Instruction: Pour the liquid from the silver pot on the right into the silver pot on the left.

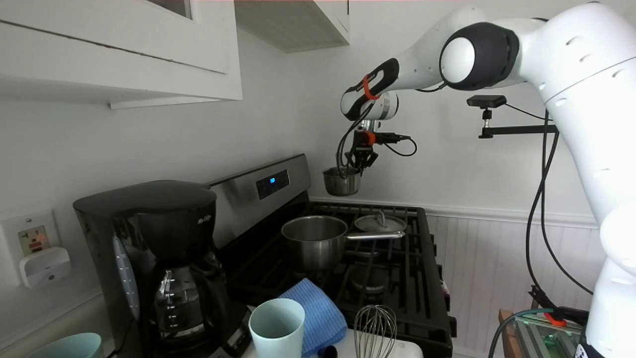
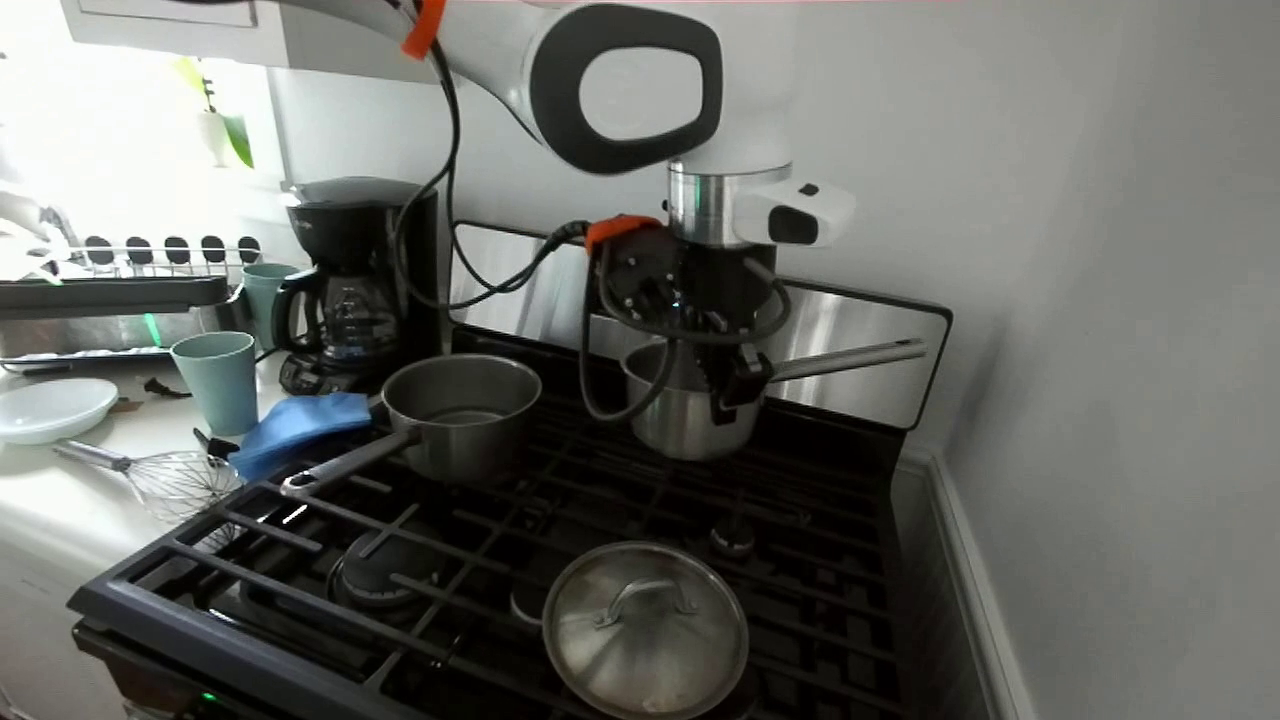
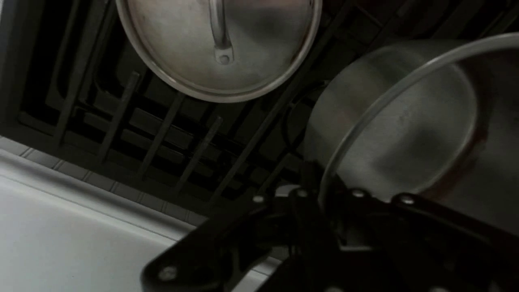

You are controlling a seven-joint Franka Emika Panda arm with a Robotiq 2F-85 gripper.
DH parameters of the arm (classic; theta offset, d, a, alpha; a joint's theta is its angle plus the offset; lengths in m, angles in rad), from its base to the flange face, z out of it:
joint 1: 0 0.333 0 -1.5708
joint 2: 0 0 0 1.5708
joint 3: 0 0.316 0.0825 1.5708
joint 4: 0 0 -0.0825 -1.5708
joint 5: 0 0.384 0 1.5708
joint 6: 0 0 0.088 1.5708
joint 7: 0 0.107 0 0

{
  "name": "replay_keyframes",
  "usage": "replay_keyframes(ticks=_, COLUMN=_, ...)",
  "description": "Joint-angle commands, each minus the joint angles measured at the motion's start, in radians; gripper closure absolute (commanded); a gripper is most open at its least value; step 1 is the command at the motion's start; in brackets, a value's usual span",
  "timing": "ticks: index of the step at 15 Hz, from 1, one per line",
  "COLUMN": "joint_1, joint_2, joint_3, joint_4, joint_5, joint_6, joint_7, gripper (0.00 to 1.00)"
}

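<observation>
Your jaws are clenched on the thin rim of the raised round silver metal pot [image 2: 692, 415]: in the wrist view its edge runs between them, and in both exterior views it hangs beneath them, looking roughly level and apart from the black grated tabletop [image 2: 800, 560]. You cannot tell whether any liquid shows inside, so treat the pot as full. The long-handled silver metal receiving pot [image 2: 475, 452] stands lower than the jaws and off toward the tall black plastic coffee maker [image 1: 154, 223].

This looks like the carry ahead of the pour. Move it level, high enough to clear the lower rim, and go slowly toward the coffee maker. The lip farthest from the jaws faces the receiving pot, so bring that lip over the middle of the opening, then roll gently and ease the flow out. With just 1 pinch at the edge, the weight may twist the pot in the jaws. Watch the black cable loop [image 2: 605, 417] beside the jaws, which could snag, and steer wide of the round domed silver metal lid [image 2: 650, 650], below the jaws.
</observation>
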Motion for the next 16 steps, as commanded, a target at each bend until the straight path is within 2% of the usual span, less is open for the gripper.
replay_keyframes(ticks=1, joint_1=0.044, joint_2=-0.212, joint_3=-0.005, joint_4=-0.244, joint_5=-0.069, joint_6=0.053, joint_7=-0.079, gripper=0.98)
replay_keyframes(ticks=5, joint_1=0.102, joint_2=-0.376, joint_3=-0.02, joint_4=-0.427, joint_5=-0.13, joint_6=0.07, joint_7=-0.161, gripper=0.98)
replay_keyframes(ticks=6, joint_1=0.084, joint_2=-0.235, joint_3=-0.027, joint_4=-0.274, joint_5=-0.089, joint_6=0.022, joint_7=-0.128, gripper=0.98)
replay_keyframes(ticks=7, joint_1=0.093, joint_2=-0.259, joint_3=-0.029, joint_4=-0.302, joint_5=-0.092, joint_6=0.02, joint_7=-0.131, gripper=0.93)
replay_keyframes(ticks=16, joint_1=0.09, joint_2=-0.22, joint_3=-0.034, joint_4=-0.289, joint_5=-0.093, joint_6=0.021, joint_7=-0.13, gripper=0.93)
